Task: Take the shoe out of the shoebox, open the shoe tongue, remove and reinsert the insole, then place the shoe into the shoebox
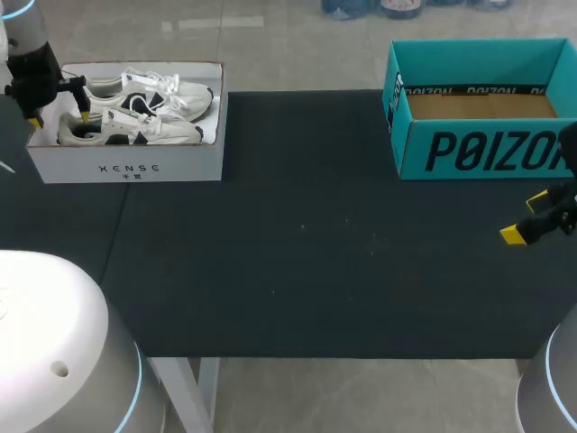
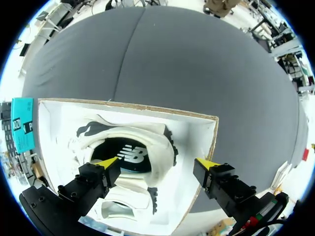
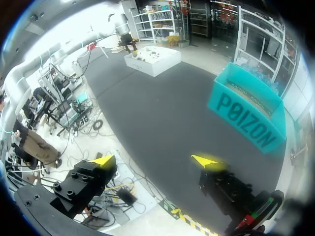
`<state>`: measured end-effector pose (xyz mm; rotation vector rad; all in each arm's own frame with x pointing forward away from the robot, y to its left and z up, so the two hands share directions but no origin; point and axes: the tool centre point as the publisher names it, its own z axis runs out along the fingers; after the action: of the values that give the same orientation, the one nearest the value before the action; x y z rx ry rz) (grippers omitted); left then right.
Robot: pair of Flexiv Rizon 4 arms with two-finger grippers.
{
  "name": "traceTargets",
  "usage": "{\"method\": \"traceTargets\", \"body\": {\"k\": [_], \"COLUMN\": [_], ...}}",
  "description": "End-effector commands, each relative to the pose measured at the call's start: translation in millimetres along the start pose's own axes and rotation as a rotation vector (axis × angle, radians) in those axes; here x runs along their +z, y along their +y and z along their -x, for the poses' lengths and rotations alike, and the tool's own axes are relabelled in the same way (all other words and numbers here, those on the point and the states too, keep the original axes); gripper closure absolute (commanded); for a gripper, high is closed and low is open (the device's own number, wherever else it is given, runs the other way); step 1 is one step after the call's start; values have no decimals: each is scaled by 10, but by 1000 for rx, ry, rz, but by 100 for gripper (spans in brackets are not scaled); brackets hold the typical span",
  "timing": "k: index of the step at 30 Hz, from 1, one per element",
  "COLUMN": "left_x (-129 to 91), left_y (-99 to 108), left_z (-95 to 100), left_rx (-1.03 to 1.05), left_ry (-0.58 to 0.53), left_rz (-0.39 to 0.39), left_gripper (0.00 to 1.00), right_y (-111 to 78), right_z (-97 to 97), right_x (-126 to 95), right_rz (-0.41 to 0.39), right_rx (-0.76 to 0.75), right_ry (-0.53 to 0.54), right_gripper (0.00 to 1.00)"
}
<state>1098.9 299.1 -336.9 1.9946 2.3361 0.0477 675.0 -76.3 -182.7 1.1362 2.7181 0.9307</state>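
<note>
A white shoebox [image 1: 126,167] stands at the table's far left with two white and black shoes in it, one nearer [image 1: 135,132] and one farther [image 1: 167,90]. My left gripper [image 1: 59,117] hangs open over the box's left end. In the left wrist view the left gripper [image 2: 157,162] stands open just above a shoe's heel opening [image 2: 129,155], one fingertip over the shoe and the other near the box wall [image 2: 199,135]. My right gripper [image 1: 525,216] is open over the table's right edge, holding nothing. Its own view shows the right gripper [image 3: 155,160] open, far from the shoebox [image 3: 152,60].
An open teal cardboard box [image 1: 478,149] stands at the far right, just behind my right gripper; it also shows ahead of that gripper [image 3: 248,118]. A dark mat [image 1: 306,234] covers the table between the two boxes.
</note>
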Motion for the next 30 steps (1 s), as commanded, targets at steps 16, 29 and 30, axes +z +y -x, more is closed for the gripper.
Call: {"method": "traceTargets", "body": {"k": [16,29,30], "left_x": [119,186,190], "left_y": [67,24,26], "left_z": [-8,16,11], "left_rx": [-2,16,17], "left_ry": [24,46,47], "left_rz": [-35,-38,-38], "left_gripper": [4,69,71], "right_y": [-39,-39,-39], "right_z": [-34,-34,-34], "right_x": [-8,-8,-8], "right_rz": [5,5,5], "right_rx": [1,1,1], "right_ry": [-7,-7,-7], "right_gripper": [0,0,0]}}
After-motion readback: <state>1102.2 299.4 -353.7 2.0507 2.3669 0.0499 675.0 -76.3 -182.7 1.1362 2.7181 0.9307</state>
